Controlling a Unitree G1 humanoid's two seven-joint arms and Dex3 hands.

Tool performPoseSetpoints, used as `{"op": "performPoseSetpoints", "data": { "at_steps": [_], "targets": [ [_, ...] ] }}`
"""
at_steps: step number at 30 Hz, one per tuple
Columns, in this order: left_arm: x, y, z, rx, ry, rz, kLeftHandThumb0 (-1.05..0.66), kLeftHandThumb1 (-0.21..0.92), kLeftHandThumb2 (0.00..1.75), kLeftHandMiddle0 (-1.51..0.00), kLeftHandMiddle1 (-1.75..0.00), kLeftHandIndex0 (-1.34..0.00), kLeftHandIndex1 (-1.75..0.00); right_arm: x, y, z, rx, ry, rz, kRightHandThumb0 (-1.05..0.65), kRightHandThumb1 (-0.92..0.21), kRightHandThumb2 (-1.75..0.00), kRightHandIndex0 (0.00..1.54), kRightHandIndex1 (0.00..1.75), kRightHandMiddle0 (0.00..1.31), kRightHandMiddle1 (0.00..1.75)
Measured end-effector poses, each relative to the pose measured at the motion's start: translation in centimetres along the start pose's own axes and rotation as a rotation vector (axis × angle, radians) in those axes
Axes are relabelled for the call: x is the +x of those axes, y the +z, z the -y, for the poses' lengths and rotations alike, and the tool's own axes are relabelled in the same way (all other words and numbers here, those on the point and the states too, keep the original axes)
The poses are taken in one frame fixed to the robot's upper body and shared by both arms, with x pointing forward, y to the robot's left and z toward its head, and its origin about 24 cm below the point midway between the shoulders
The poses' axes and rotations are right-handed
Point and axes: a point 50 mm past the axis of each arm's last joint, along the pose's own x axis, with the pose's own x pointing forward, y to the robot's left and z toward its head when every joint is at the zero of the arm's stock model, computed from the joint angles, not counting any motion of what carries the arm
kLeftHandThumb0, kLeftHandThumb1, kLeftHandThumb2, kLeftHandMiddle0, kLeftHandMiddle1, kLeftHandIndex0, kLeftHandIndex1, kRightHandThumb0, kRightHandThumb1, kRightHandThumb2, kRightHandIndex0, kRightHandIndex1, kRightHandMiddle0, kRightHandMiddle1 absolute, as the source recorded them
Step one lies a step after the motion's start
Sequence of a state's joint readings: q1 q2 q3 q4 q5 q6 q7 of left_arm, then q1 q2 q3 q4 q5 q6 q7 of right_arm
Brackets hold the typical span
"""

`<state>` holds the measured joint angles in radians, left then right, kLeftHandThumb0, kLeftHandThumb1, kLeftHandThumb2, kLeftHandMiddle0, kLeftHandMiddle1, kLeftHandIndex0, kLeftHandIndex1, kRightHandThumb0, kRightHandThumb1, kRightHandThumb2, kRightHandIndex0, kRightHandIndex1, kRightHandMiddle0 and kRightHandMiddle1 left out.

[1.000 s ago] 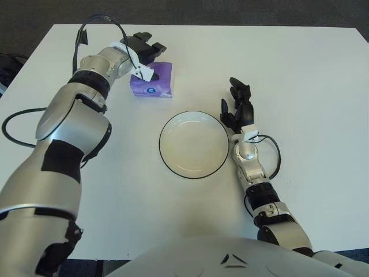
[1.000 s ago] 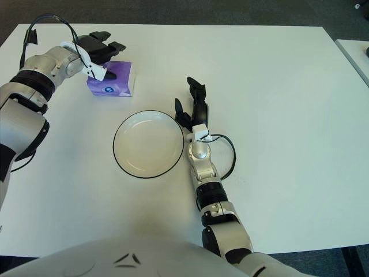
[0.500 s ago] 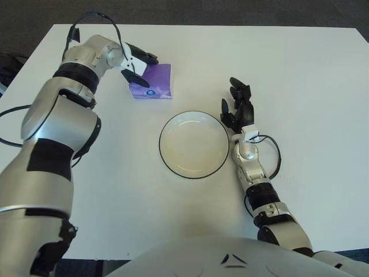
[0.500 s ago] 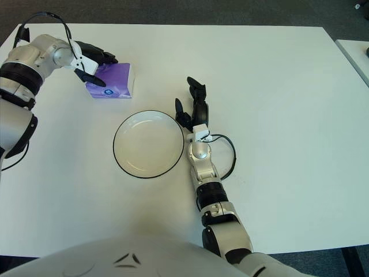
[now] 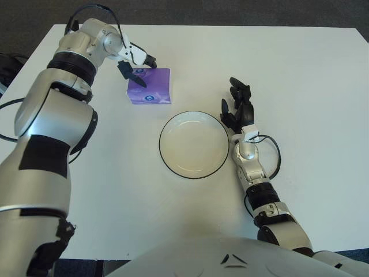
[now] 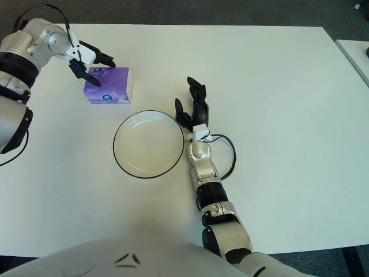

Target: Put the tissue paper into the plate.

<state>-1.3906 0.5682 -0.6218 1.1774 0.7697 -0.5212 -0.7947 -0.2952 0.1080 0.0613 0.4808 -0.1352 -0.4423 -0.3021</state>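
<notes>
The purple tissue pack (image 5: 150,86) lies flat on the white table, behind and left of the plate. My left hand (image 5: 143,70) is at the pack's far left corner. Its fingers are spread: one fingertip (image 5: 140,82) touches the pack's top and another reaches along its far edge. They do not close round the pack. The white plate (image 5: 194,145) with a dark rim stands empty at the table's middle. My right hand (image 5: 237,107) shows just right of the plate, fingers relaxed and holding nothing.
The white table (image 5: 311,86) stretches wide to the right and towards the near edge. A black cable (image 5: 4,109) loops off the table's left edge beside my left arm. A thin cable (image 5: 271,151) circles my right wrist.
My left hand has drawn back from over the pack to its far left corner and the forearm has swung further back. The pack now lies flatter and slightly nearer. The right hand has not moved.
</notes>
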Motion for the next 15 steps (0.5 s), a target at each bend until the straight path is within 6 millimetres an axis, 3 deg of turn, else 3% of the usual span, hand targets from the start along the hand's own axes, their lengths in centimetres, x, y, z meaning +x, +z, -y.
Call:
{"op": "performPoseSetpoints", "data": {
  "at_steps": [15],
  "targets": [
    [0.22,-0.09,-0.44,0.041,0.182,-0.021,-1.05,0.92,0.34,0.00,0.00,0.00,-0.17,-0.01,0.01,-0.06,0.000,0.002,0.000,-0.67,-0.92,-0.54,0.19,0.50,0.00,0.76]
  ]
}}
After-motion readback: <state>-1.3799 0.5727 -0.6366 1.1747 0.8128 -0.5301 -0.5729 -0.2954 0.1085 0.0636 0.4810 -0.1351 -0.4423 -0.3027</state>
